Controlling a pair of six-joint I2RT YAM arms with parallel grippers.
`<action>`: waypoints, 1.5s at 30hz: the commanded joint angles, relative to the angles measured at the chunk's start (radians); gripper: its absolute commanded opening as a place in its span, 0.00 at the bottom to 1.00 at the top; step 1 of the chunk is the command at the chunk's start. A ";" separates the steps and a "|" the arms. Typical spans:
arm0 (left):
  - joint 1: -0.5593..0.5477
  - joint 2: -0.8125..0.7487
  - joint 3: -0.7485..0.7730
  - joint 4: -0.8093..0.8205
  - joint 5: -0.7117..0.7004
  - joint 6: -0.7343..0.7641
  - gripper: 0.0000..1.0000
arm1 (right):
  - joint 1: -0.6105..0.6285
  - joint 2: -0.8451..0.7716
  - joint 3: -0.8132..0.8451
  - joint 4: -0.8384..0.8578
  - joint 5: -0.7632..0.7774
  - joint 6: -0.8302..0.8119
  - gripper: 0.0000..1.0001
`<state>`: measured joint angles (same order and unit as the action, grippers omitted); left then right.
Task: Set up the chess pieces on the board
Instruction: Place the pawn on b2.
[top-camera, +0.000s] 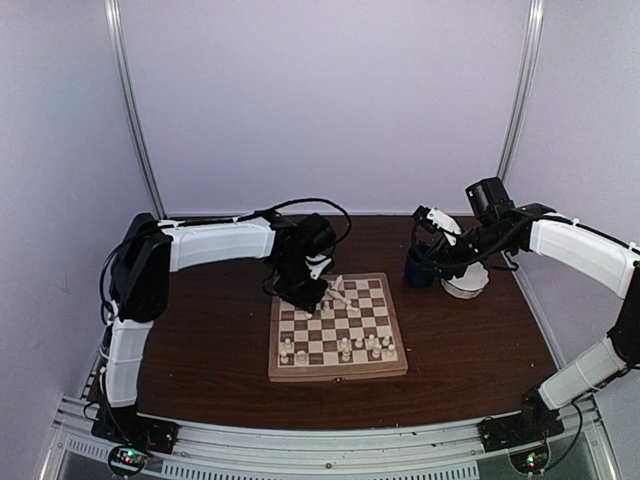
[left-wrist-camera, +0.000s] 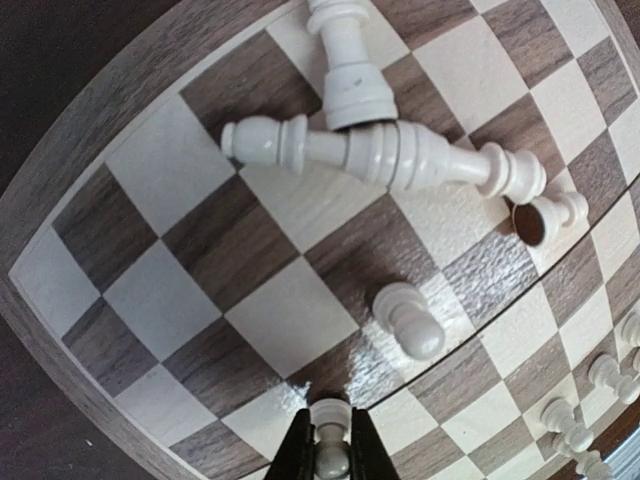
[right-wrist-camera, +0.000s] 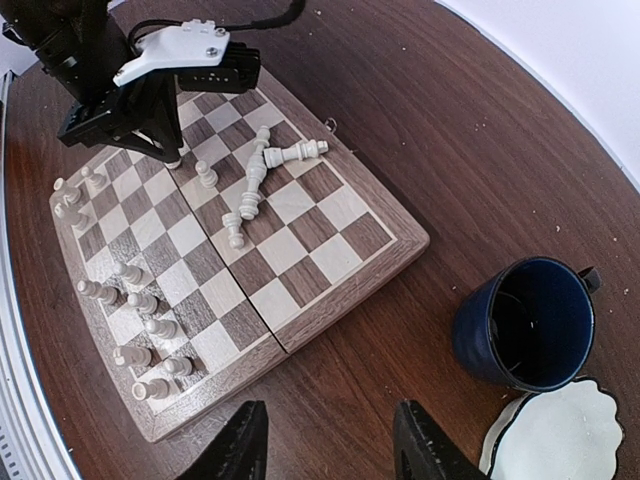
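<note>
The wooden chessboard (top-camera: 337, 327) lies mid-table; it also shows in the left wrist view (left-wrist-camera: 130, 180) and the right wrist view (right-wrist-camera: 350, 235). My left gripper (left-wrist-camera: 332, 450) is shut on a cream pawn (left-wrist-camera: 333, 440), upright just over the board near its far left part (top-camera: 312, 290). Another pawn (left-wrist-camera: 410, 320) stands close by. Several cream pieces (left-wrist-camera: 380, 150) lie toppled in a heap at the far edge (right-wrist-camera: 270, 165). Several pieces (top-camera: 345, 347) stand along the near rows. My right gripper (right-wrist-camera: 330, 445) is open and empty above bare table, right of the board.
A dark blue mug (right-wrist-camera: 525, 322) stands right of the board, with a white scalloped bowl (right-wrist-camera: 555, 435) beside it; both sit under my right arm (top-camera: 470, 262). White walls enclose the brown table (top-camera: 200, 350).
</note>
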<state>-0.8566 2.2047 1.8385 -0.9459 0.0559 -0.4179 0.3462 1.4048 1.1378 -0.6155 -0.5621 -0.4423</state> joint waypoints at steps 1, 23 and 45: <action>-0.029 -0.114 -0.067 0.004 -0.035 0.018 0.07 | -0.004 0.005 -0.003 -0.006 0.006 -0.007 0.47; -0.121 -0.195 -0.259 0.001 0.012 0.027 0.06 | -0.004 0.009 -0.001 -0.009 -0.004 -0.006 0.47; -0.127 -0.178 -0.260 0.001 0.018 0.031 0.10 | -0.004 0.010 -0.002 -0.010 -0.004 -0.006 0.47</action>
<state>-0.9791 2.0308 1.5814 -0.9504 0.0654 -0.4088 0.3462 1.4124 1.1378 -0.6174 -0.5625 -0.4423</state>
